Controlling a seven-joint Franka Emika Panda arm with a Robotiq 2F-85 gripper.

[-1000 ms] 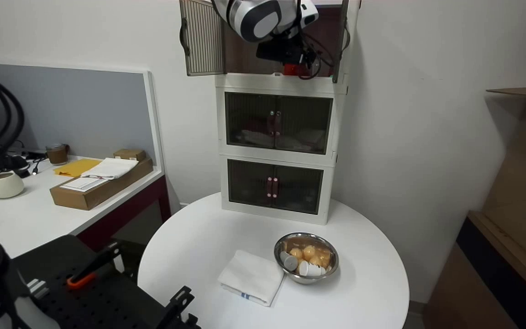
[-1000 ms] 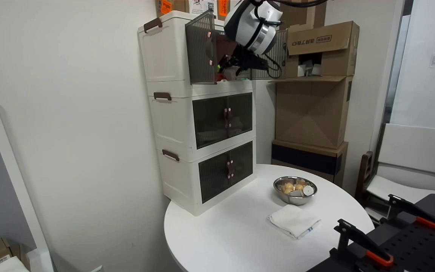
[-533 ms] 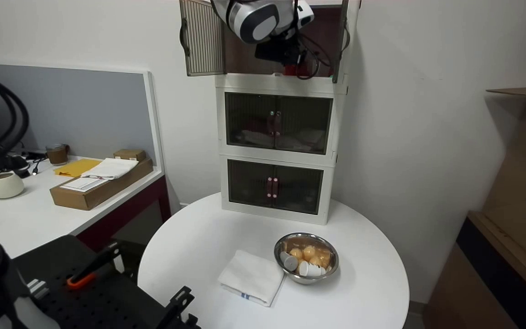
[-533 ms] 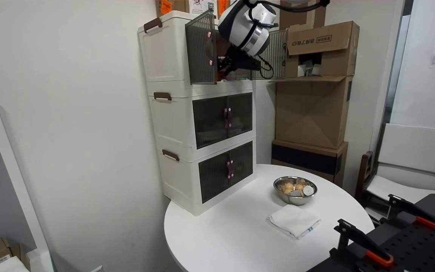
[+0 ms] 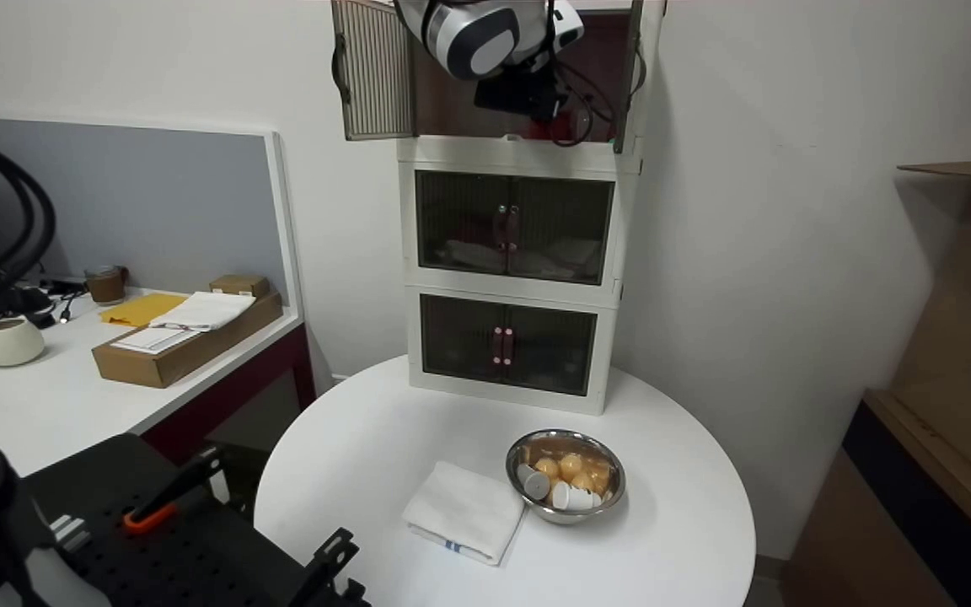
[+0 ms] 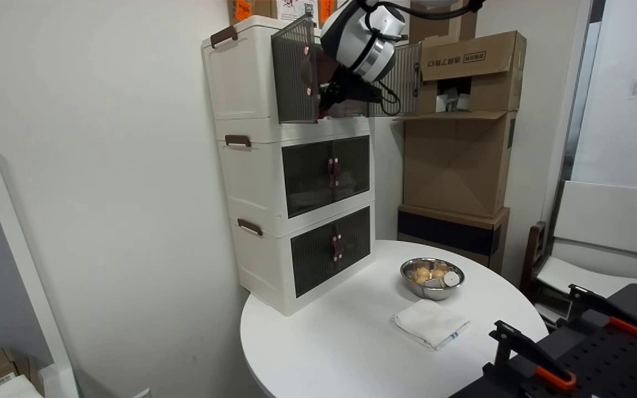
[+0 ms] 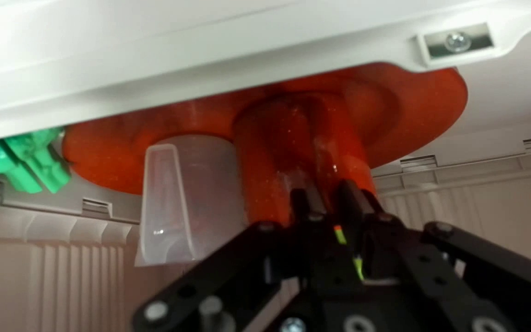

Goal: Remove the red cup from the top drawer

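Observation:
The top drawer (image 6: 244, 77) is the uppermost white compartment of the tower, and its two smoky doors stand swung out. Inside, the red cup (image 7: 265, 170) stands on a red plate, next to a clear cup. My gripper (image 7: 332, 197) reaches in from the front, its black fingers shut on the red cup; a fold runs down the cup's wall between the fingertips. Yellow-green shows through the gap between the fingers. In both exterior views the arm hides most of the cup; only dark red patches of the red cup (image 5: 539, 129) show under the gripper.
Beside the red cup are the clear cup (image 7: 191, 203), the red plate (image 7: 413, 106) and a green item (image 7: 26, 157). The compartment's white front edge (image 7: 201, 55) crosses before them. Open doors (image 5: 376, 72) flank the arm. Below, a metal bowl (image 5: 565, 514) and folded towel (image 5: 467, 510) lie on the table.
The gripper has gone from open to shut around the red cup. In an exterior view the arm moved a little farther into the compartment, and the green at the rim is now covered.

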